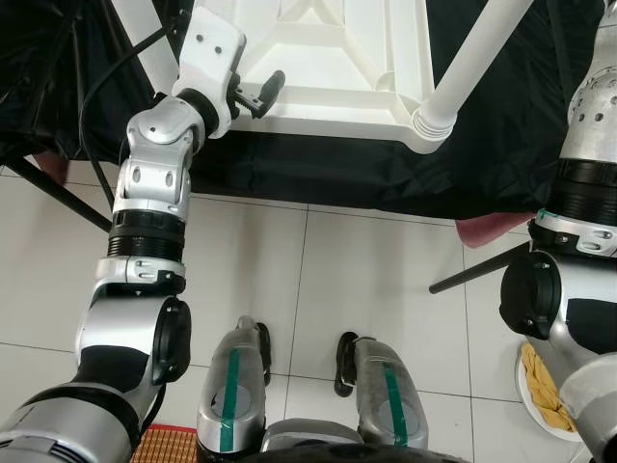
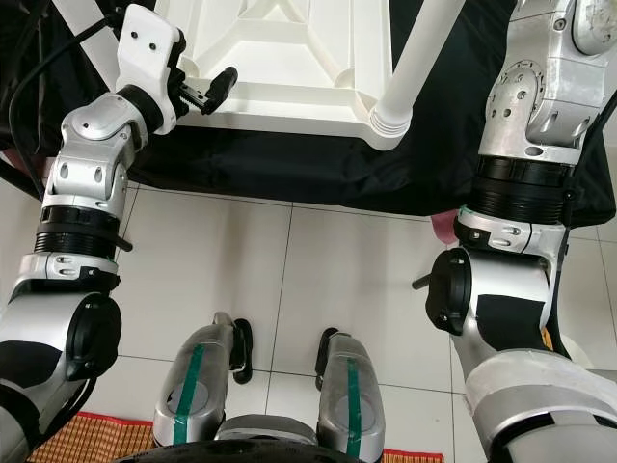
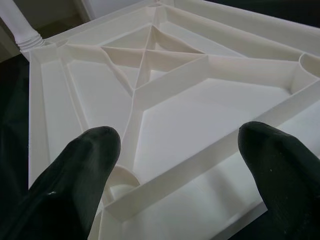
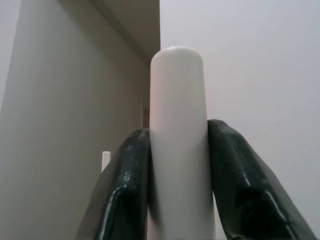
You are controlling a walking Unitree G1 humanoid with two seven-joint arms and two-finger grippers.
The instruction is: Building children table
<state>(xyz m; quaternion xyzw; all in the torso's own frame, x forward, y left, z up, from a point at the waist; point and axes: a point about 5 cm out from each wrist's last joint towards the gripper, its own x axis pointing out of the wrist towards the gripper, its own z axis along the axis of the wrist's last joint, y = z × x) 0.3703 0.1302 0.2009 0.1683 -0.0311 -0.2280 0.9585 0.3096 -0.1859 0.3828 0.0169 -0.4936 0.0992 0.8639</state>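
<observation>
Right wrist view: right gripper [image 4: 177, 165] pinches the white leg [image 4: 177, 125].
Left gripper [image 3: 180, 150]: fingers spread over the upturned tabletop [image 3: 200, 115].

No readable text, label or number appears anywhere.

You see bright, even indoor light and sharp head views. No glare washes out the white tabletop [image 1: 333, 68]. In both wrist views the near black fingers [image 3: 75, 175] are soft, out of focus.
</observation>
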